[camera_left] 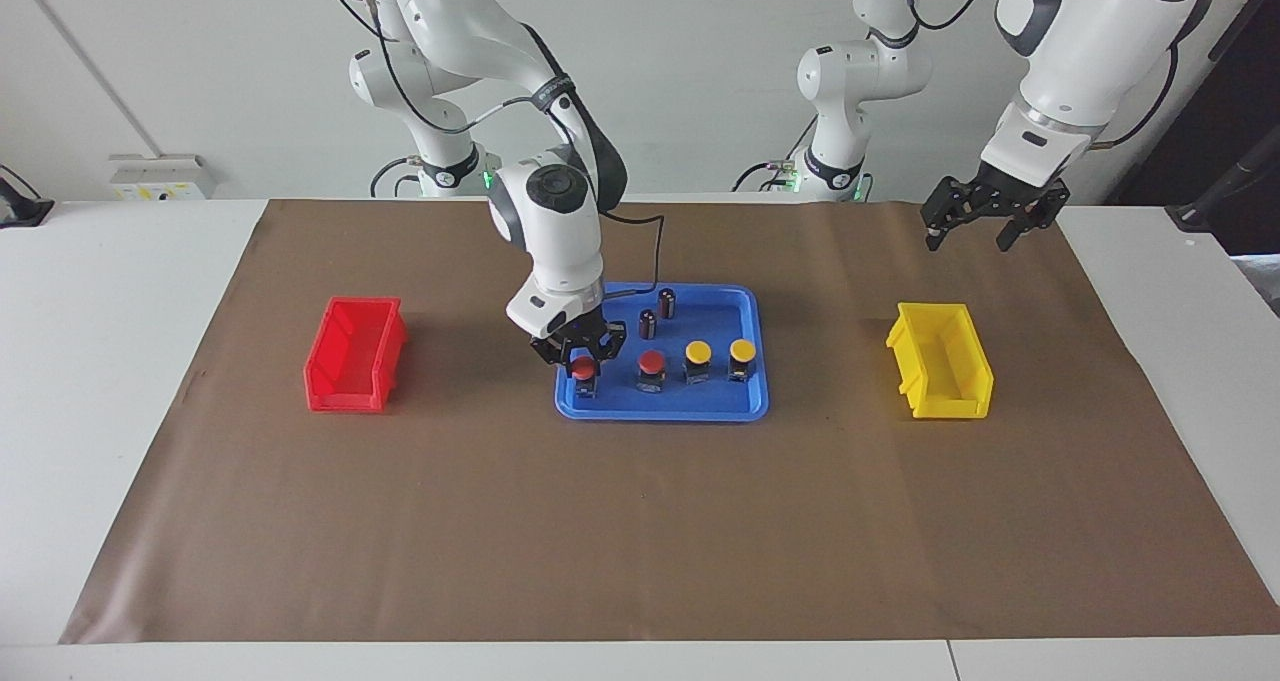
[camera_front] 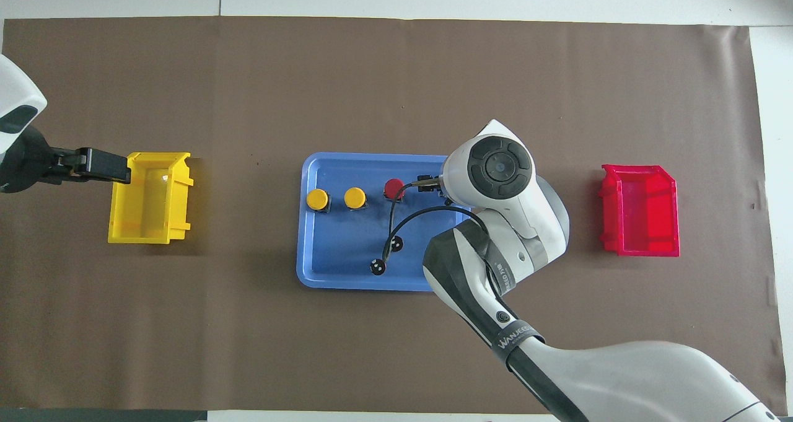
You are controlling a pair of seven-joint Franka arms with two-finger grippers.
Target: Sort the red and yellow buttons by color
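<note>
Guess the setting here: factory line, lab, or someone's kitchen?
Most likely a robotics lab bench. Two white arms stand at a plain table covered with brown paper. On it sit a blue tray of buttons and cylinders, a red bin and a yellow bin: a staged sorting setup, not production.
</note>
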